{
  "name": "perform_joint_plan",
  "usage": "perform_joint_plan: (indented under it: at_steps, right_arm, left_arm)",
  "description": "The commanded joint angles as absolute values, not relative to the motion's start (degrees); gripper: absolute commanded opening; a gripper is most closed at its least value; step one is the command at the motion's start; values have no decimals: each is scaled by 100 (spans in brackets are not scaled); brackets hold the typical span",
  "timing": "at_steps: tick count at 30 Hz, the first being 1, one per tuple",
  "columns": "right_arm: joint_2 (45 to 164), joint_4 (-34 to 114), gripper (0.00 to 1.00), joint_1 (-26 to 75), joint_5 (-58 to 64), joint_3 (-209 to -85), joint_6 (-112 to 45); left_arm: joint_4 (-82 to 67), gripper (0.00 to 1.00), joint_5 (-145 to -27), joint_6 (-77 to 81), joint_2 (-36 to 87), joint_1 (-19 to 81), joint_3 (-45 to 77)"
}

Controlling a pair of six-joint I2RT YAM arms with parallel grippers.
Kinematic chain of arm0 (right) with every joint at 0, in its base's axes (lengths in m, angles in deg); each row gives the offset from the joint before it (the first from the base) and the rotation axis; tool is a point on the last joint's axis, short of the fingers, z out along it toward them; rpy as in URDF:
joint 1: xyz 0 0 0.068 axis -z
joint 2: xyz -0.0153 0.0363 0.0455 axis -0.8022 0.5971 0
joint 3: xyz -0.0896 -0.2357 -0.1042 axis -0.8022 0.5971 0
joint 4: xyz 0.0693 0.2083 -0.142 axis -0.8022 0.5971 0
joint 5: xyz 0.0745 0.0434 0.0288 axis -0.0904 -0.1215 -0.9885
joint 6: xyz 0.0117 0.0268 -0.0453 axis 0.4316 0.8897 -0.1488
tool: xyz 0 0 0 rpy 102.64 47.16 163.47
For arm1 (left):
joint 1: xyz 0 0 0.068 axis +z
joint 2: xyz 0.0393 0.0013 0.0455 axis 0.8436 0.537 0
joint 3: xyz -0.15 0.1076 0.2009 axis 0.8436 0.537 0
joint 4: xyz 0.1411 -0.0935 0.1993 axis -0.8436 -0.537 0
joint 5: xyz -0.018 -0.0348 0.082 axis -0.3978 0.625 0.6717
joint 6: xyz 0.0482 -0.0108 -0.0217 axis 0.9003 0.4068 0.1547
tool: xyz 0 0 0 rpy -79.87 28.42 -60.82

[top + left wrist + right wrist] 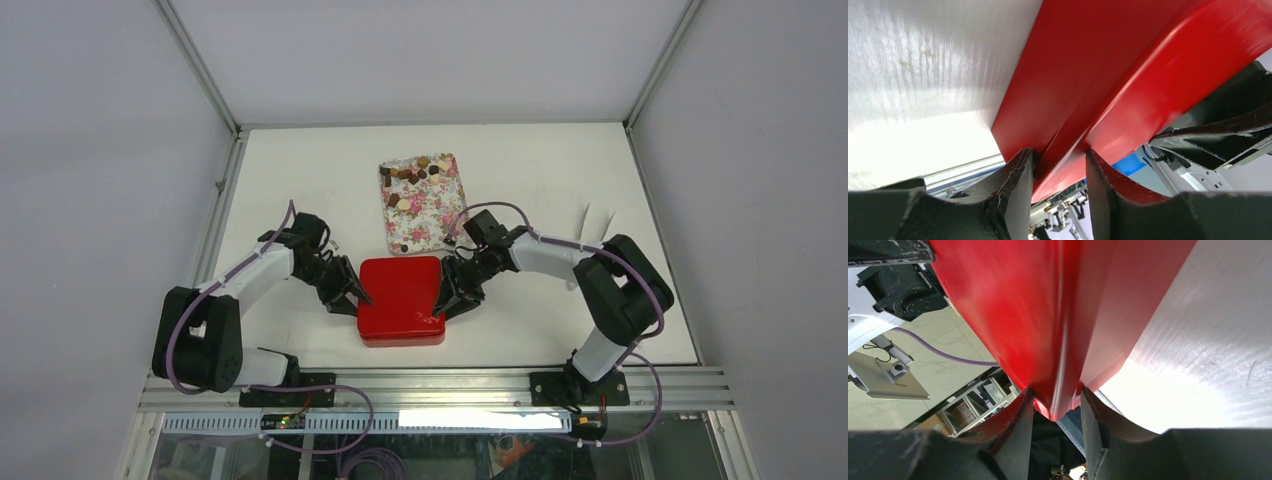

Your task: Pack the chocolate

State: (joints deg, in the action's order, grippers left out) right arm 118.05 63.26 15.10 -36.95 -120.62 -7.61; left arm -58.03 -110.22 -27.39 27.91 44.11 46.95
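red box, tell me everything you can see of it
The red box is glossy, plastic-looking, squarish with rounded corners, closed, a seam running along its side lip. It lies on the white table, just nearer than the floral tray. The left gripper pinches its left edge, the right gripper its right edge.

**Top external:** hanging above and behind the arm bases, facing forward and down toward the far wall. It is standing well back and taking in the whole white table (pixel 300 180), the left arm (pixel 255 270), the right arm (pixel 560 255) and the red box (pixel 402 300) between them.

**Left wrist:** riding on the left arm, peering out through the left gripper (pixel 1058 157), pressing very close on the box's left rim, table running off upper left.

**Right wrist:** riding on the right arm, peering through the right gripper (pixel 1055 392), sitting equally close on the box's right rim.

**Shared:** all three are showing box and table; each wrist view is catching the opposite arm beyond the box.
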Motion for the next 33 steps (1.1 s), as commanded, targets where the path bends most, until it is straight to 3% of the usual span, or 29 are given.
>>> perform_joint_plan:
  at_steps: [1,8,14,18,27,33]
  right_arm:
    - [12233,6078,35,1449,-2757,-12588,-1289]
    - [11908,6143,36,1413,-2923,-12469,-1403]
    - [11077,5879,58,1275,-2838,-11986,-1346]
    - [10530,5607,65,1166,-2661,-11733,-1343]
    - [9141,5038,62,704,-1680,-10657,-2002]
    - [8331,4408,65,217,-302,-9908,-2047]
  left_arm:
    - [-4782,35,-10617,-3064,3078,4355,4371]
    - [-4792,34,-10942,-3032,3016,4355,4505]
    - [-4792,33,-10936,-3071,2807,4355,4786]
    - [-4786,32,-10955,-3020,2914,4355,4791]
    - [-4801,29,-11054,-2991,2876,4355,4841]
    - [-4808,28,-11098,-2969,2901,4355,4852]
